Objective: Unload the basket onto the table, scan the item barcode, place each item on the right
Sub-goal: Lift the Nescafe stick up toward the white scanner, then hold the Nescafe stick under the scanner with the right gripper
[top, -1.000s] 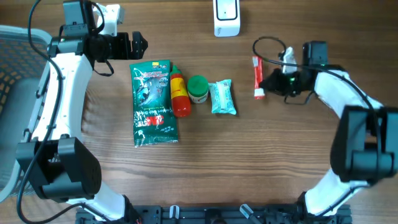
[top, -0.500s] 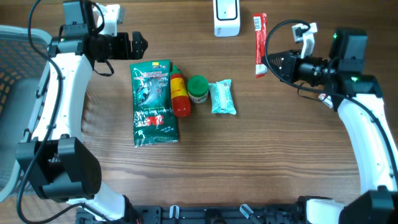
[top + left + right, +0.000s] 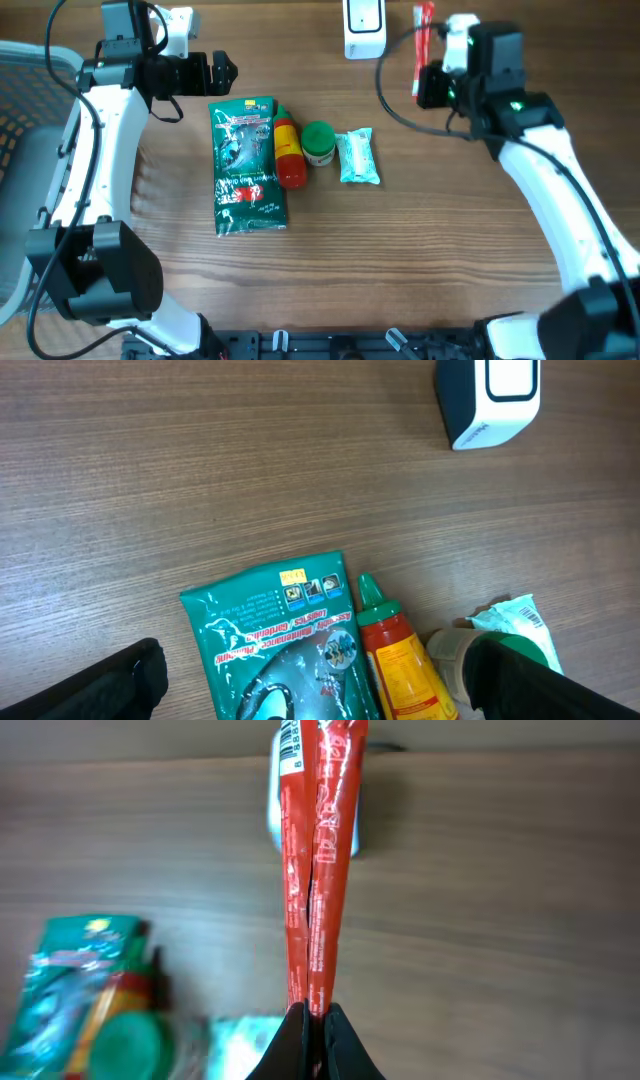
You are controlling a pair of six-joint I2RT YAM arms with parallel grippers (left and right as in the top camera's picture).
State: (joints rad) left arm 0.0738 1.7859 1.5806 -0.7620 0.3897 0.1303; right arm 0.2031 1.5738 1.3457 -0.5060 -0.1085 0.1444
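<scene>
Operator: Left side first. What sits furthest left of the scanner (image 3: 364,28)?

Observer: That's a grey mesh basket (image 3: 20,90) at the desk (image 3: 450,250) edge, far left of the scanner. Next comes the left gripper (image 3: 225,70), left of the scanner and a little nearer the arm bases. Its fingers (image 3: 110,685) are spread wide with nothing between them.

Operator: And below its camera?

Observer: There's a green pouch (image 3: 247,165) lying flat, left of the scanner and nearer the arm bases. A row runs from it toward the scanner's side. First is a red bottle (image 3: 289,155) with a yellow label, against the pouch's edge. A green-lidded jar (image 3: 318,143) stands just beside the bottle. Last is a teal packet (image 3: 358,157), almost straight in front of the scanner.

Operator: The scanner itself?

Observer: It's white, at the far edge of the desk, and partly cut off by the overhead frame.

Operator: Where is the item?

Observer: It's a red stick packet (image 3: 422,40), just right of the scanner. The right gripper (image 3: 430,88) has its fingers (image 3: 345,1058) pinched tight on the packet's near end. The rest of the packet points toward the far edge. In the right wrist view the packet crosses in front of the scanner, and a barcode (image 3: 289,740) shows at its far tip.
</scene>
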